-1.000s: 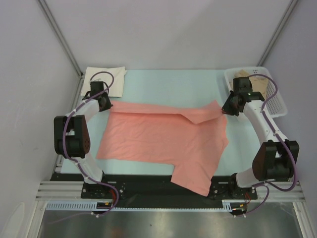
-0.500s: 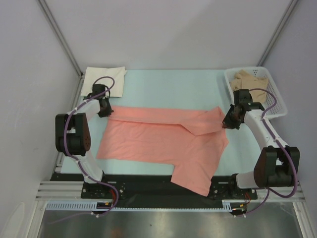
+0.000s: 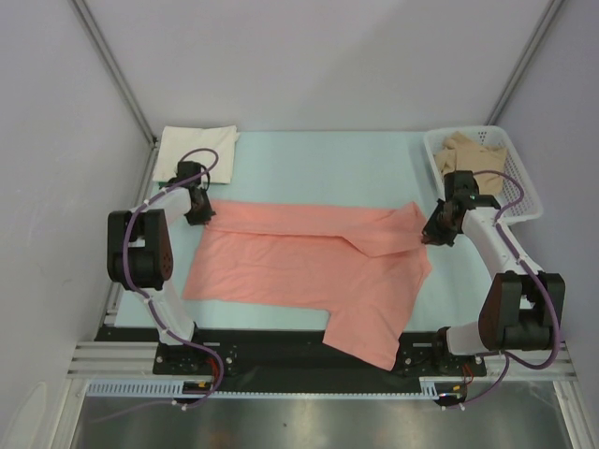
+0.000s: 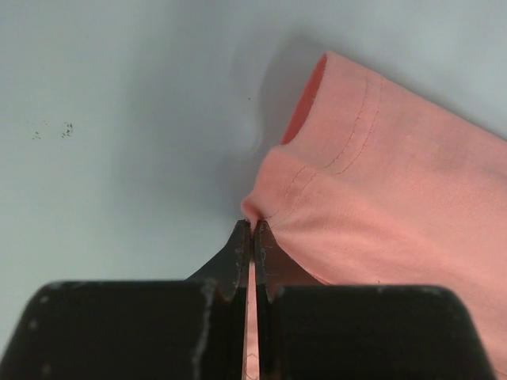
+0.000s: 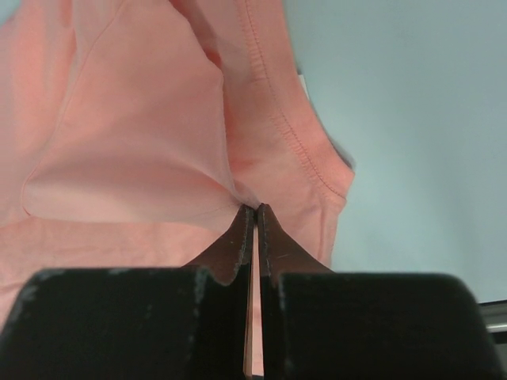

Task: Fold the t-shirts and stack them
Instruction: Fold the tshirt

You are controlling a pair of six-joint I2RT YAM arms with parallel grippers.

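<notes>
Top view: salmon-pink t-shirt (image 3: 309,267) lies spread across the middle of the pale blue-green counter (image 3: 328,164). Its upper edge runs nearly straight from left of centre to right of centre. Near the upper right a flap of the cloth is doubled back over the body, making a raised diagonal crease. At lower centre-right one part hangs past the near edge of the counter, over the black rail.

Left pincer (image 3: 203,213): at the shirt's upper-left corner. In the left wrist view the fingers (image 4: 238,253) are pressed together, with a thin strip of salmon cloth pinched between them. A stitched hem lies just past the tips, and bare counter fills the left of that frame.

Right pincer (image 3: 427,234): at the shirt's upper-right corner. In the right wrist view the fingers (image 5: 269,241) are pressed together on a fold of salmon cloth. A seamed edge runs up the frame beyond the tips, with bare counter at right.

Cream-white t-shirt (image 3: 197,150): folded flat, upper left of the counter, just beyond the left arm, apart from the salmon one.

Tan-beige t-shirt (image 3: 473,150): crumpled inside the white mesh basket (image 3: 526,201), upper right.
</notes>
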